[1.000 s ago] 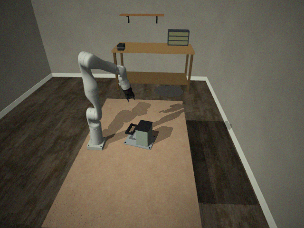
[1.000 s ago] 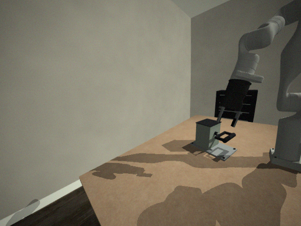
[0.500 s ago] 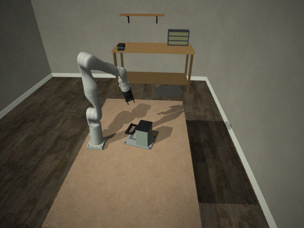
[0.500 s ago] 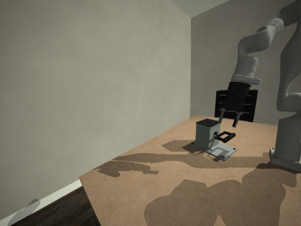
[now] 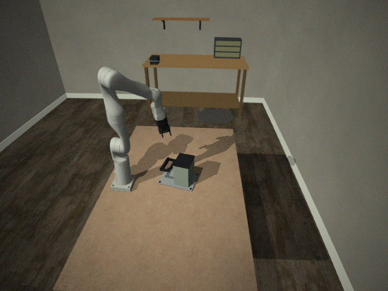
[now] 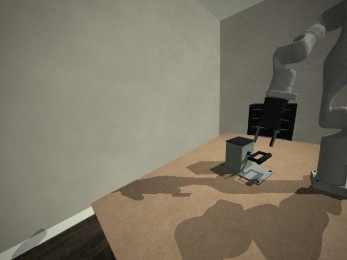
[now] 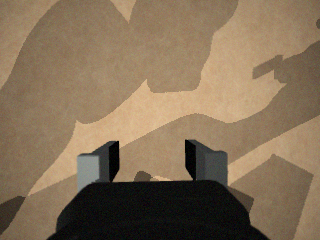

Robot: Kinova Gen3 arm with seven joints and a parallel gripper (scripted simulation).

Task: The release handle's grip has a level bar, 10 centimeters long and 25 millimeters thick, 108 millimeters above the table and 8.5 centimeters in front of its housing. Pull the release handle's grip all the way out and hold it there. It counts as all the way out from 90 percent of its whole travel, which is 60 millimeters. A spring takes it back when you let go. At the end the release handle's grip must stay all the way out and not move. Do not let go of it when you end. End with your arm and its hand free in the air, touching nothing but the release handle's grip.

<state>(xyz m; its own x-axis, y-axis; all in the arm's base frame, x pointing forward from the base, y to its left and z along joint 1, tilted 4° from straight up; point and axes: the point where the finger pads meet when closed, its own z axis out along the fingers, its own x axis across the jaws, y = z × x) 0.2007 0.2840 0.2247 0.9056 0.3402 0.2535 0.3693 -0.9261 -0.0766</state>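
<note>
The arm (image 5: 113, 103) is built of smooth, rounded, off-white links joined by bulbous joints, with thin seam lines seen around the segments. It is carried on a square, pale grey base plate (image 5: 121, 186) with small dark screws at the corners. A pale collar is seen at the wrist, followed by a black, tapering claw (image 6: 264, 138) body. Two slim fingers are fitted, grey on the outside and dark on the inner faces.

Release handle's grip (image 5: 166, 163) (image 6: 259, 157): black loop, level bar, projecting from green housing (image 5: 183, 173) (image 6: 237, 155) (untouched).
</note>
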